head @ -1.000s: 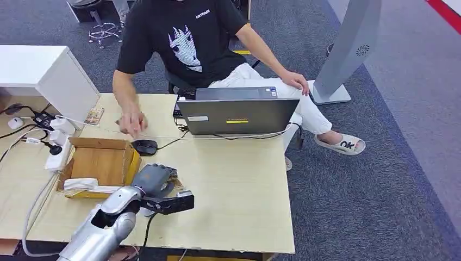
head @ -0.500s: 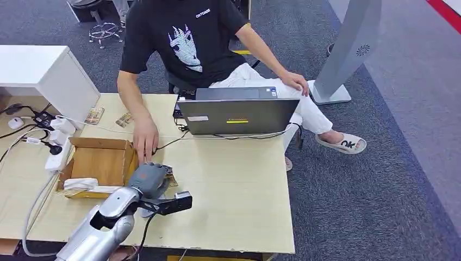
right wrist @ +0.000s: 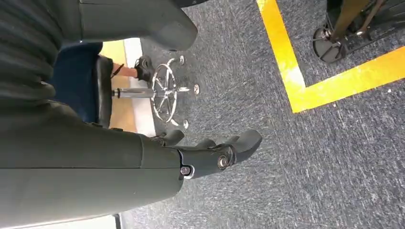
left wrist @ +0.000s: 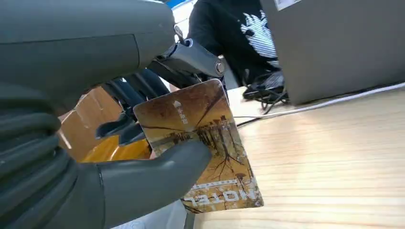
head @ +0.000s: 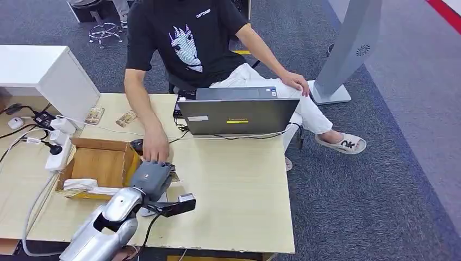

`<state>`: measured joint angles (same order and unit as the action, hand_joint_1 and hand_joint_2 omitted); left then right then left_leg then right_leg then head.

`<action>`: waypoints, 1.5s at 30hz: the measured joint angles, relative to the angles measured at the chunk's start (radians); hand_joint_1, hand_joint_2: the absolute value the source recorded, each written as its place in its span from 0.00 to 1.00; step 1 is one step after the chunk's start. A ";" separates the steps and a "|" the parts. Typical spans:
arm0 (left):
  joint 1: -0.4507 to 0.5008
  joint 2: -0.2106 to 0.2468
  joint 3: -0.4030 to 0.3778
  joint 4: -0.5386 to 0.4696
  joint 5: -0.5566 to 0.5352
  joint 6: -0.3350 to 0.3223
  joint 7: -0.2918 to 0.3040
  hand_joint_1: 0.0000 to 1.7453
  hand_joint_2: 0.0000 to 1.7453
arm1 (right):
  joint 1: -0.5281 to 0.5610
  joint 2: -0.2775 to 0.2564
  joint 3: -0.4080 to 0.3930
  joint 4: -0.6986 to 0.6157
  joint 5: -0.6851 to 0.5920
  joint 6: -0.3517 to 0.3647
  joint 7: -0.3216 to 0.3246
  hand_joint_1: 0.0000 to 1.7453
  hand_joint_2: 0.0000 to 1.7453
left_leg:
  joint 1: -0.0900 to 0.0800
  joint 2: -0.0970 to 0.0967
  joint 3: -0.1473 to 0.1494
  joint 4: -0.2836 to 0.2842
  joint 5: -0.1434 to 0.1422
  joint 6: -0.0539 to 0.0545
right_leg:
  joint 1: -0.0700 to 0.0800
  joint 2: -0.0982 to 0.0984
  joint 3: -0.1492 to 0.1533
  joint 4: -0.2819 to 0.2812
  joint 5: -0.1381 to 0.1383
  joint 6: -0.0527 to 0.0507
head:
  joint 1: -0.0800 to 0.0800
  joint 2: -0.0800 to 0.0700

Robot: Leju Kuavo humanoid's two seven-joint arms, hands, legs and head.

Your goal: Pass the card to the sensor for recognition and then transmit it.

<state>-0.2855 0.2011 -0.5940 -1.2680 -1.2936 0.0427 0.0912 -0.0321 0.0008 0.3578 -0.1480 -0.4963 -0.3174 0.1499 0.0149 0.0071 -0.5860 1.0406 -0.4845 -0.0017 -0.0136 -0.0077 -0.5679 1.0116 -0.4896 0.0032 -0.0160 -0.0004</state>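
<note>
My left hand (head: 152, 179) hovers over the wooden table (head: 239, 196), beside the cardboard box. It pinches a brown hotel card (left wrist: 200, 143) between the thumb (left wrist: 157, 176) and the darker fingers. In the head view an edge of the card (head: 173, 176) sticks out past the hand. A seated person's hand (head: 156, 149) reaches across the table and is right at my fingers and the card. My right hand (right wrist: 210, 155) hangs over grey carpet with nothing in it and its fingers apart from the thumb.
An open cardboard box (head: 100, 163) lies left of my hand, and a mouse (head: 137, 145) sits beyond it. A laptop (head: 237, 114) stands mid-table with cables. Two more cards (head: 93, 115) lie at the far edge. A dark block with a cable (head: 174, 206) sits by my forearm.
The person's hand came from the far side of the table, past the mouse, down to my left hand. My left hand moved slightly away from me with the card.
</note>
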 joint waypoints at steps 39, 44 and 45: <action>-0.012 -0.016 0.001 0.025 -0.020 0.014 0.016 1.00 1.00 | 0.000 0.000 0.022 0.000 0.004 0.000 0.000 0.00 1.00 | 0.000 0.000 0.000 0.000 0.000 0.000 | 0.000 0.000 0.000 0.000 0.000 0.000 | 0.000 0.000; -0.023 -0.017 0.001 0.029 -0.020 0.015 0.016 1.00 1.00 | 0.000 0.000 0.022 0.000 0.004 0.000 0.000 0.00 1.00 | 0.000 0.000 0.001 0.000 0.000 0.000 | 0.000 0.000 0.001 0.000 0.000 0.000 | 0.000 0.000; -0.025 -0.017 0.001 0.031 -0.020 0.015 0.017 1.00 1.00 | 0.000 0.000 0.022 0.000 0.004 0.000 0.000 0.00 1.00 | 0.000 -0.001 0.001 0.000 0.000 0.000 | 0.000 -0.001 0.001 0.000 0.000 0.000 | 0.000 0.000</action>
<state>-0.3105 0.1839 -0.5928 -1.2375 -1.3134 0.0580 0.1080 -0.0321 0.0008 0.3800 -0.1480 -0.4921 -0.3170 0.1499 0.0148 0.0066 -0.5849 1.0405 -0.4845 -0.0017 -0.0137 -0.0083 -0.5665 1.0116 -0.4896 0.0032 -0.0160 -0.0004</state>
